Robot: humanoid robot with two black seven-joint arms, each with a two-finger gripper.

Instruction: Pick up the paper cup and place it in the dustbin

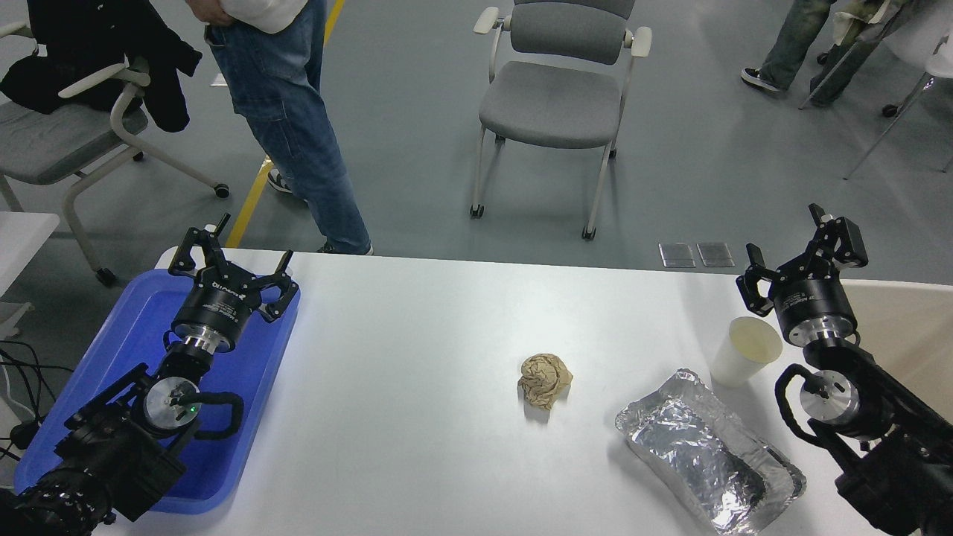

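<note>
Grey flooring is stretching behind the white desk (pixel 417 417), with a grey office chair (pixel 555 97) standing beyond the far edge and a person in blue jeans (pixel 290 112) standing at the upper left. Another chair draped with a black garment (pixel 97 67) is sitting at the far left.

On the desk, the paper cup (pixel 746 350) is standing upright near the right side, its cream inside showing. The right hand (pixel 802 257) is hovering just beside and behind the cup, its fingers spread apart and gripping nothing; the cup is sitting just left of the hand's wrist. The dustbin (pixel 904 327) is showing as a beige shape with a pale rim at the right edge, partly hidden behind the right arm.

A crinkled silver foil tray (pixel 707 450) is lying in front of the cup, close to it. A crumpled brown paper ball (pixel 545 380) is resting near the middle of the desk, well apart from the cup.

At the lower left, the left hand (pixel 231 260) is hanging over a blue plastic tray (pixel 112 350), its fingers spread apart and empty.
</note>
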